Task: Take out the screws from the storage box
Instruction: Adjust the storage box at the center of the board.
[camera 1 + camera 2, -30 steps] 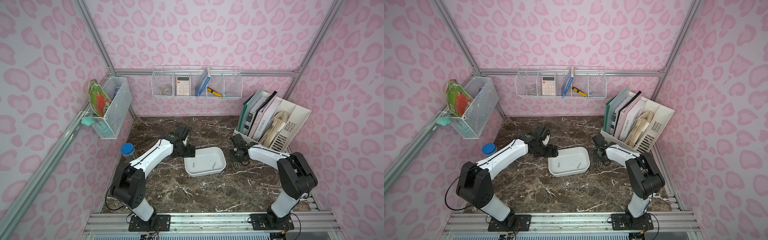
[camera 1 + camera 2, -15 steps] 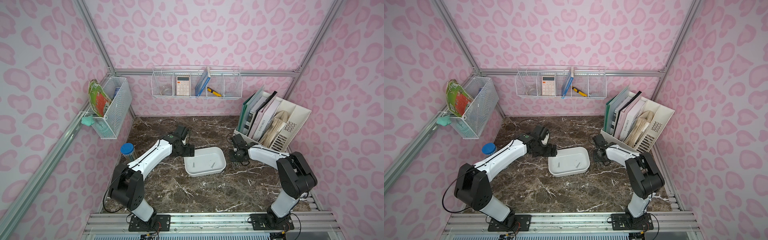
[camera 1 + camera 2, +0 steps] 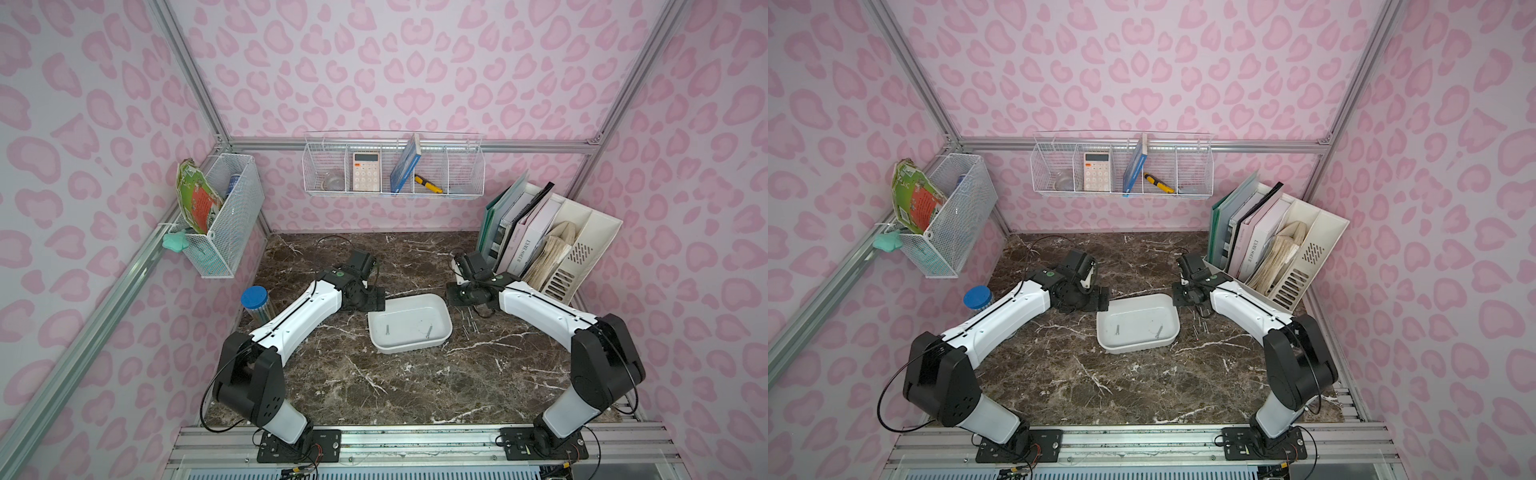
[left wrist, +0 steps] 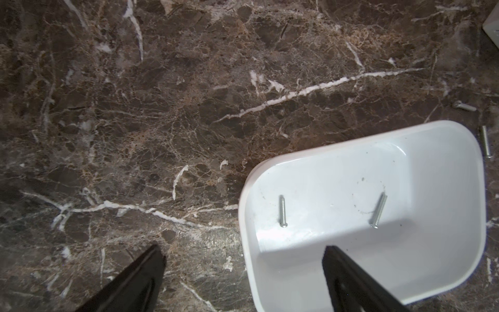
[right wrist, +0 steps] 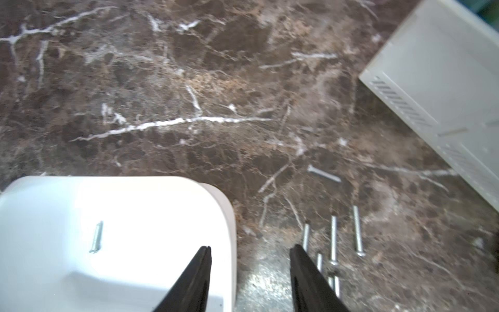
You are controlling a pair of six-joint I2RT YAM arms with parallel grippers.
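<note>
I see the storage box [image 3: 415, 296] at centre frame in both top views, with two screws [image 3: 387, 329] on its floor and more loose on the worktop [image 3: 374, 386] just off its right rim. My left gripper [image 4: 243, 251] stands wide apart, straddling the box's upper left rim. My right gripper [image 5: 250, 248] is apart and empty, straddling the upper right corner. The lower worktop lies open, and the file organiser [image 3: 582, 253] crowds the right.

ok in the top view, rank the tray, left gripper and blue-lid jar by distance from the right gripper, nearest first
1. tray: its corner lies right at the right gripper.
2. left gripper: across the tray, at its other far corner.
3. jar: farthest, by the left wall.
</note>
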